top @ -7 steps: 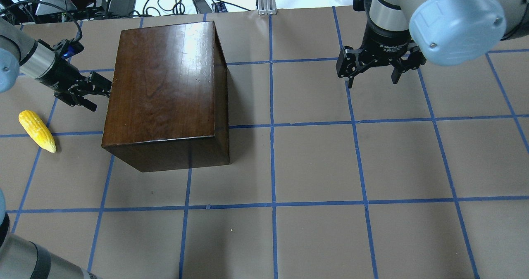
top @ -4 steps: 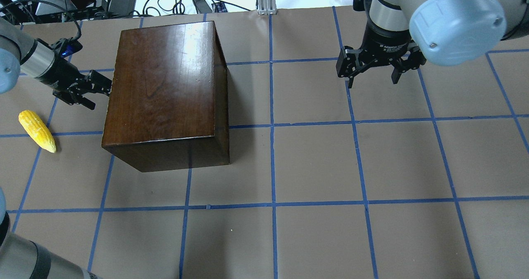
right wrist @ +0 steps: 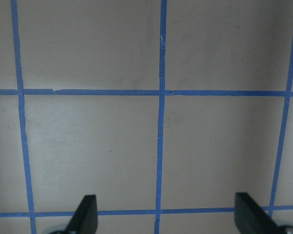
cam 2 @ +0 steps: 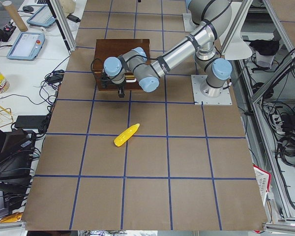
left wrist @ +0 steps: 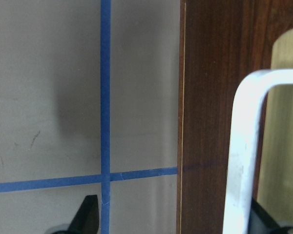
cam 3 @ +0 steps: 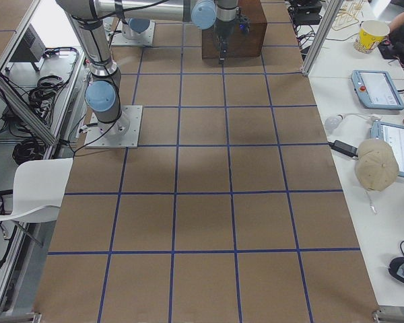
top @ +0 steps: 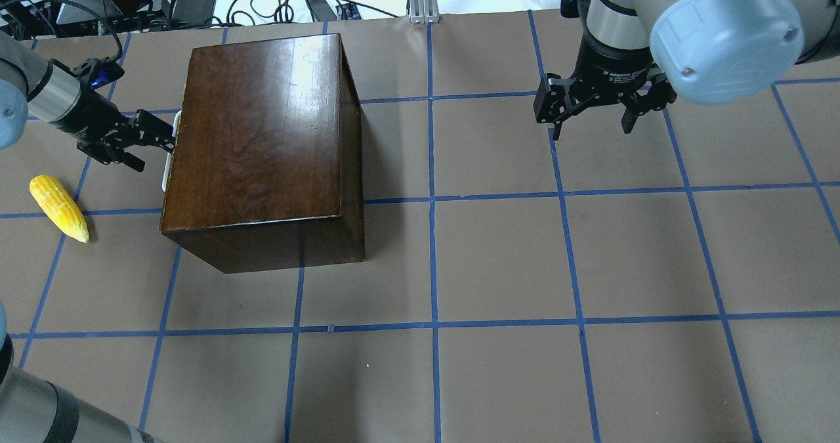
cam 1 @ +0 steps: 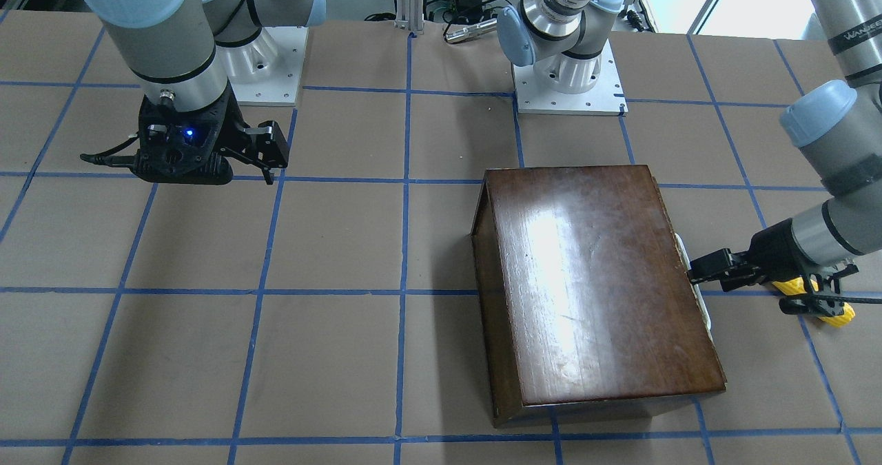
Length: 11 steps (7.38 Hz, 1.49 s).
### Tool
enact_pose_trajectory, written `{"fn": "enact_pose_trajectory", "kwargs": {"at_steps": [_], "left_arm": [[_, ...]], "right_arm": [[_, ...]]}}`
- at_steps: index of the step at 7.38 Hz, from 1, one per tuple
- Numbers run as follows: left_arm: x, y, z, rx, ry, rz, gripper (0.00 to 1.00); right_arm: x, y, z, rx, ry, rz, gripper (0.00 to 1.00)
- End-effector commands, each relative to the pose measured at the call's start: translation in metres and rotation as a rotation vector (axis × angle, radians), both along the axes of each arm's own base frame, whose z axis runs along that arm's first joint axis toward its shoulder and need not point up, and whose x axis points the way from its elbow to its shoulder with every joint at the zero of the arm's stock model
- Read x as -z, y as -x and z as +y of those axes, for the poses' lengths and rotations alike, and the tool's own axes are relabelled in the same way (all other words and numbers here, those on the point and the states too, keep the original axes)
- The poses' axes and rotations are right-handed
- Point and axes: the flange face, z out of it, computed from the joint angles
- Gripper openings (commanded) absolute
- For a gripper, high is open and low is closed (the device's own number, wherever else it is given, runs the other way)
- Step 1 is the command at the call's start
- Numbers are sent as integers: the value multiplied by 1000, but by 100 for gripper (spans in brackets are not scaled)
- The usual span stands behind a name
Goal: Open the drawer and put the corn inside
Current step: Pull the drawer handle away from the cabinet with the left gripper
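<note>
The left arm (top: 46, 95) reaches out low and nearly level over the desk (top: 499, 259), wrist pointing steeply down. The left gripper (top: 156, 151) points mostly downward, its jaws spread wide. The right arm (top: 617, 29) hangs well apart from it, wrist straight down. The right gripper (top: 590, 126) hovers above the surface, pointing at it, jaws likewise wide apart.

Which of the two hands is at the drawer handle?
The left hand, open around the white handle on the brown box; the right hand hangs open over the table, far from it.
</note>
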Motion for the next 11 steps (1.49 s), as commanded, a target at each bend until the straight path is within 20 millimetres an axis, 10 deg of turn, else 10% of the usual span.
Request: {"fn": "enact_pose_trajectory", "kwargs": {"at_steps": [1, 11], "left_arm": [[0, -12, 3, -4, -10, -25, 100], [-3, -95, 27, -4, 12, -89, 100]], "right_arm": [[0, 0, 0, 0, 0, 0, 100], [0, 0, 0, 0, 1, 0, 100]]}}
